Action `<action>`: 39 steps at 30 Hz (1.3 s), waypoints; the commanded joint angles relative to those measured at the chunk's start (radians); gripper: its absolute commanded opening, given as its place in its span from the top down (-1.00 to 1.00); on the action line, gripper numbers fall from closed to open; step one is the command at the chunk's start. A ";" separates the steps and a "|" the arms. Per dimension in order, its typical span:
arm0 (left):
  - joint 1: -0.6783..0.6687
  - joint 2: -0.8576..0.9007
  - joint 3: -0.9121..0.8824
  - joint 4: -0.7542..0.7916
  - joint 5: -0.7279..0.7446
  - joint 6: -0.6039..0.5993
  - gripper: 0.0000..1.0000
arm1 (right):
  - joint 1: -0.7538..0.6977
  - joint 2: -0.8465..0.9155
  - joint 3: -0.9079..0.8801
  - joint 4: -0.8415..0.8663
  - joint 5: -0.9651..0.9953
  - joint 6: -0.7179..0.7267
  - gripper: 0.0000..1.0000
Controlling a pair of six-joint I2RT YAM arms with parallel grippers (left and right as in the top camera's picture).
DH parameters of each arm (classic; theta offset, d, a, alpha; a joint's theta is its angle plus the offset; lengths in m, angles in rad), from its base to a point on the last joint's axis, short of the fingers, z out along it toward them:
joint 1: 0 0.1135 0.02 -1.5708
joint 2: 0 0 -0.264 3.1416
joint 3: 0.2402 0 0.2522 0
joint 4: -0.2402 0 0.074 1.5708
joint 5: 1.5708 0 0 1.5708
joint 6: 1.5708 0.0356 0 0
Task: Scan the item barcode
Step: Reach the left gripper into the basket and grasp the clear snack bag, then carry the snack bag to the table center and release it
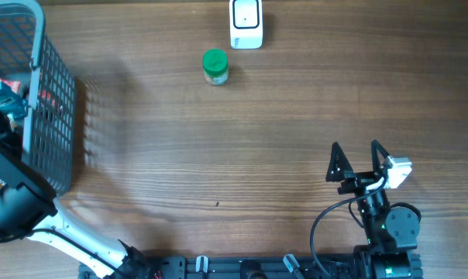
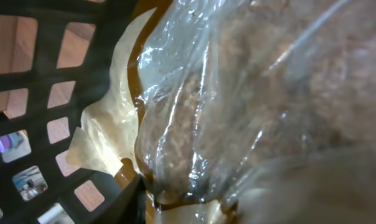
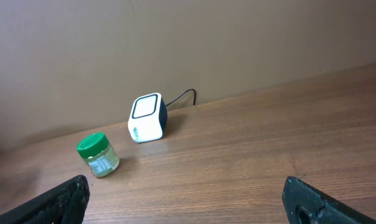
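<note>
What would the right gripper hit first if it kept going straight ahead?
Probably the wall behind the table: bare table lies ahead of the right gripper; the scanner and jar sit left of its line.

From above, the grey wire basket (image 1: 57, 116) runs off the left edge, and the left gripper is reaching into it. Its wrist camera fills with a crinkled clear plastic bag (image 2: 250, 93), blurred at the lower right. The label on the small green-lidded jar (image 1: 215, 67) is too small to read.
</note>
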 commanded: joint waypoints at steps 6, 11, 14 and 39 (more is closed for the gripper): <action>-0.012 0.034 -0.020 -0.024 0.082 -0.041 0.92 | 0.003 -0.008 -0.001 0.003 0.014 -0.017 -1.00; -0.067 0.018 -0.016 -0.065 0.206 -0.058 0.92 | 0.003 -0.008 -0.001 0.003 0.014 -0.016 -1.00; -0.088 -0.019 -0.008 -0.082 0.262 -0.086 0.92 | 0.003 -0.008 -0.001 0.003 0.014 -0.017 -1.00; -0.179 -0.805 0.259 -0.102 1.017 -0.297 0.92 | 0.003 -0.008 -0.001 0.003 0.014 -0.017 -1.00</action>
